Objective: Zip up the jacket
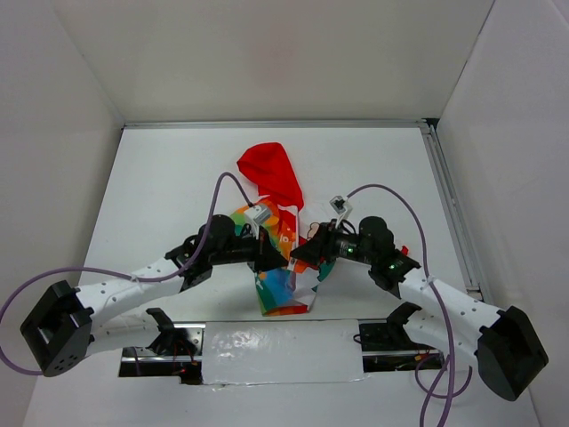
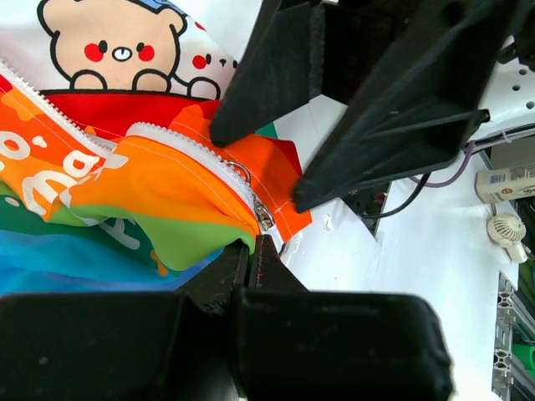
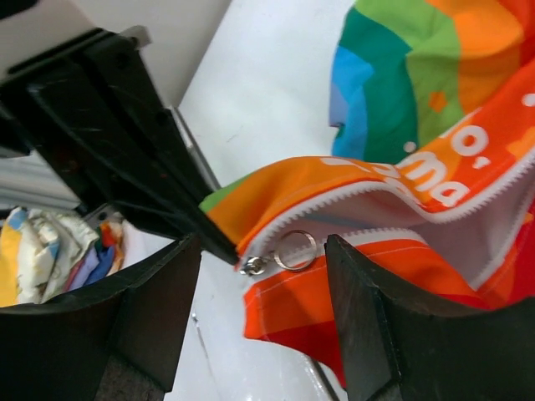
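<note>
The jacket lies mid-table, red hood at the far end and rainbow-striped body at the near end. My left gripper is shut on the jacket's orange bottom hem, right beside the silver zipper slider. My right gripper is open. Its fingers stand on either side of the slider and its ring pull without touching them. The zipper is open above the slider. The bear print shows in the left wrist view.
A silver-taped plate lies at the near edge between the arm bases. A metal rail runs along the table's right side. White walls enclose the table. A heap of cloths lies beyond the table's edge.
</note>
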`<action>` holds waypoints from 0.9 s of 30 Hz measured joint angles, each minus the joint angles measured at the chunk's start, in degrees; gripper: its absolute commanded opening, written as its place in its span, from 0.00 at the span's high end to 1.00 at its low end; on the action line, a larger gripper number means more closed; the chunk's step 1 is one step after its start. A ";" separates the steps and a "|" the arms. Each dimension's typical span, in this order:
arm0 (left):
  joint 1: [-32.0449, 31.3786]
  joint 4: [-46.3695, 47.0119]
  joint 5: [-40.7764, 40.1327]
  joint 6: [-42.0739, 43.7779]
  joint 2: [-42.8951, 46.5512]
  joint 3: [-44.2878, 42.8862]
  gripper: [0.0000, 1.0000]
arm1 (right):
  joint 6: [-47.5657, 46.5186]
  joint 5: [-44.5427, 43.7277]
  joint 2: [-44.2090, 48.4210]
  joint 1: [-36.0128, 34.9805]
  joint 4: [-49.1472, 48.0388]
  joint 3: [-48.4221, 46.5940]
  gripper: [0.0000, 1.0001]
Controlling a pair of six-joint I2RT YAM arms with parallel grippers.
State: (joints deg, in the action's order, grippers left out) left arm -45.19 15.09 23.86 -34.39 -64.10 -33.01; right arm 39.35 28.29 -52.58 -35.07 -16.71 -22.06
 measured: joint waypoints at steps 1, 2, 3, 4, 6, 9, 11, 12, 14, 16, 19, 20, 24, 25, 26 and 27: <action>0.02 0.20 0.02 0.04 0.00 0.24 1.00 | 0.11 1.07 -0.07 0.13 -0.68 0.00 0.32; 0.00 0.55 0.02 0.07 0.00 0.50 1.00 | 0.26 2.10 -0.07 0.24 -1.14 0.00 0.32; 0.00 0.66 0.02 0.13 0.00 0.66 1.00 | 0.48 3.10 -0.13 0.26 -1.44 0.00 0.33; 0.02 0.87 0.00 0.15 0.00 0.76 1.00 | 0.68 4.04 -0.22 0.37 -1.75 0.02 0.32; 0.00 1.18 0.00 0.20 0.07 0.79 1.00 | 0.87 5.55 -0.50 0.46 -2.25 0.00 0.33; 0.00 1.86 0.02 1.01 0.28 0.79 1.00 | 1.07 6.75 -0.81 0.55 -2.27 0.00 0.33; 0.02 2.10 0.02 1.29 0.57 0.79 1.00 | 1.25 7.13 -0.94 0.76 -2.21 0.02 0.33; 0.00 2.14 0.02 1.42 0.83 0.79 1.00 | 1.29 7.08 -0.96 0.87 -2.14 0.00 0.33; 0.00 2.23 0.07 1.49 1.33 0.81 1.00 | 1.51 6.91 -0.98 1.14 -2.14 0.02 0.33; 0.00 2.78 0.07 1.57 1.86 1.09 1.00 | 1.73 6.91 -1.03 1.60 -2.14 0.02 0.33; 0.00 3.02 0.07 1.66 2.34 1.53 1.00 | 1.75 7.17 -1.40 1.97 -2.16 0.02 0.33; 0.00 2.99 0.04 1.66 2.34 1.53 1.00 | 1.75 7.37 -1.53 1.99 -2.23 0.04 0.33; 0.00 3.23 0.11 1.66 2.36 1.53 1.00 | 1.84 8.98 -2.29 2.12 -3.19 0.31 0.34; 0.00 3.37 0.11 1.66 2.34 1.53 1.00 | 1.90 9.55 -2.67 2.12 -3.50 0.33 0.34; 0.00 3.48 0.11 1.66 2.34 1.53 1.00 | 1.97 10.01 -3.02 2.12 -3.69 0.35 0.35; 0.00 3.56 0.11 1.66 2.34 1.53 1.00 | 2.14 10.47 -3.45 2.12 -3.89 0.35 0.35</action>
State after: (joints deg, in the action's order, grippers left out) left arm -45.19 18.65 23.97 -32.73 -61.76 -31.48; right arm 41.50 38.76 -56.03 -32.95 -20.60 -21.71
